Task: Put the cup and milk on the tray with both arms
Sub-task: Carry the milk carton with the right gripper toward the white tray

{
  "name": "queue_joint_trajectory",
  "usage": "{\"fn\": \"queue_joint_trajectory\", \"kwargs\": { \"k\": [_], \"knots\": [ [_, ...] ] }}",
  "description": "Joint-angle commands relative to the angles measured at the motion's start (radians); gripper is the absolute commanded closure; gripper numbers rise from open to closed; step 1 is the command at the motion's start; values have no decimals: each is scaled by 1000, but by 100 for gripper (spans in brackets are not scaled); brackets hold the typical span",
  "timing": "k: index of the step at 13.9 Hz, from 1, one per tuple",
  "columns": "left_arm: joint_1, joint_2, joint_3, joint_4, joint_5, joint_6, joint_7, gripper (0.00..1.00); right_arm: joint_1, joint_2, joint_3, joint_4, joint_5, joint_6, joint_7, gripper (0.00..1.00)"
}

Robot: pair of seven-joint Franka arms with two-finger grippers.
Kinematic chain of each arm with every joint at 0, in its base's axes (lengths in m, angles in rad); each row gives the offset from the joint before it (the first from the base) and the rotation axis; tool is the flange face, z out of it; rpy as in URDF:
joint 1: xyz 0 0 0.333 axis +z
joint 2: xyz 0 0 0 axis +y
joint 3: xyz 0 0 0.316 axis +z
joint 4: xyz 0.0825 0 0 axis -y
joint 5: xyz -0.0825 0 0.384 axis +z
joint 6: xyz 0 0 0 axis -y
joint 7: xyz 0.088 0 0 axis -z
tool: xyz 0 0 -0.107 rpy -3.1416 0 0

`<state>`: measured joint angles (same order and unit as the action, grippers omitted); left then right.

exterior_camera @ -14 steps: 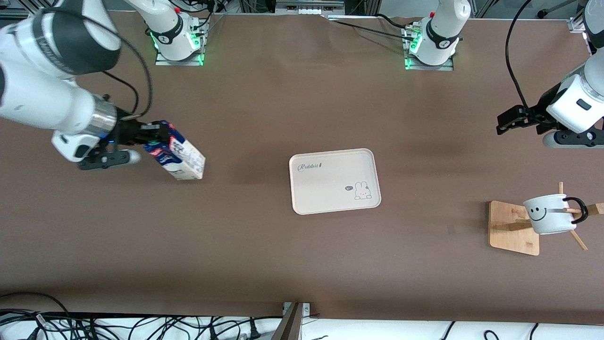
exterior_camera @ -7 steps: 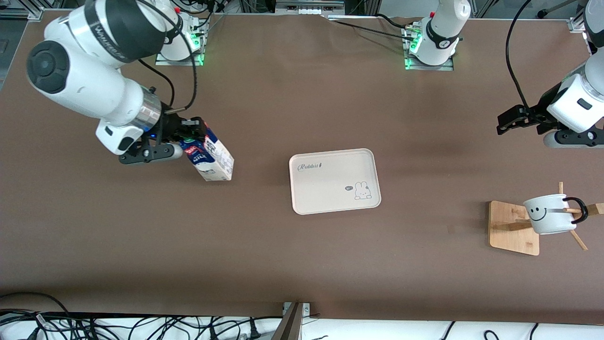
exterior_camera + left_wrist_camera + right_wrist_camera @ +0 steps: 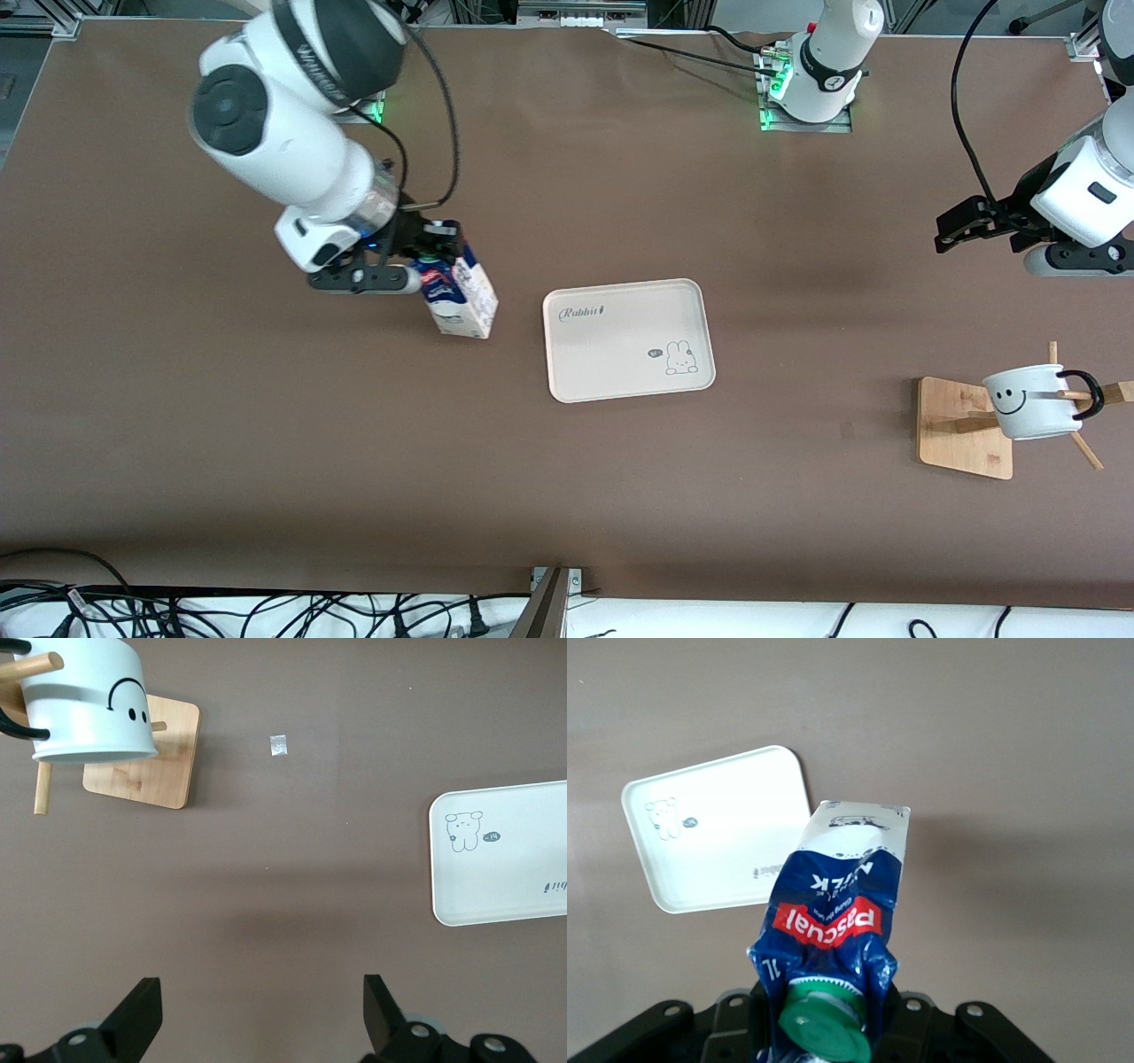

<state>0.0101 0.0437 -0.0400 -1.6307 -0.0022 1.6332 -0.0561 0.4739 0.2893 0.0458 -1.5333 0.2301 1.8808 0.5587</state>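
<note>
Desk (image 3: 567,496) first: I saw brown covering across its whole width, with the robots' bases along its far edge. My right arm (image 3: 292,151) reached out from its base, and its tool (image 3: 423,257) was clamped on the top of the milk (image 3: 461,297), gripping the crumpled blue gable at the green cap (image 3: 824,1028). I held the milk tilted in the air over bare desk just beside the tray (image 3: 627,340), toward the right arm's end of the desk. My left arm (image 3: 1076,199) waited over the left arm's end of the desk, its tool (image 3: 961,226) hanging over open desk with its black fingers (image 3: 133,1023) set wide apart and nothing between them.

I saw the tray lying flat near the middle of the desk, "Rabbit" lettering and rabbit drawing showing, nothing on it. Nearer the front camera than the left tool stood a wooden rack (image 3: 966,428), and the cup (image 3: 1032,403) hung tipped on its pegs by its black handle, smiley face outward, well apart from the tray. I also noticed a small pale speck (image 3: 279,745) on the desk between rack and tray.
</note>
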Motion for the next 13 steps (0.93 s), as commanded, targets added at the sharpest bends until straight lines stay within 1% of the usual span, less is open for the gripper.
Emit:
{"fn": "queue_joint_trajectory", "kwargs": {
  "k": [1,3,4,5,6,9,10,13],
  "knots": [
    [-7,7,3,23,-7,-7,-11,0,43,34,-7,28,-9,44,35,59],
    [-7,7,5,22,-7,-7,-11,0,64,62,0,39,-23,20,-130,59],
    [-7,7,5,22,-7,-7,-11,0,83,77,0,44,-28,-11,-144,59],
    [-7,7,5,23,-7,-7,-10,0,97,99,0,77,-31,-53,-152,59],
    [-7,7,5,23,-5,-7,-10,0,107,141,0,146,-32,-115,-155,59],
    [-9,7,3,25,-5,-7,-11,0,129,307,0,434,-29,-338,-178,59],
    [-9,7,5,25,-5,-7,-10,0,129,342,2,482,-25,-369,-178,59],
    [-9,7,3,25,-5,-7,-7,0,127,382,2,495,6,-347,-177,59]
  ]
}}
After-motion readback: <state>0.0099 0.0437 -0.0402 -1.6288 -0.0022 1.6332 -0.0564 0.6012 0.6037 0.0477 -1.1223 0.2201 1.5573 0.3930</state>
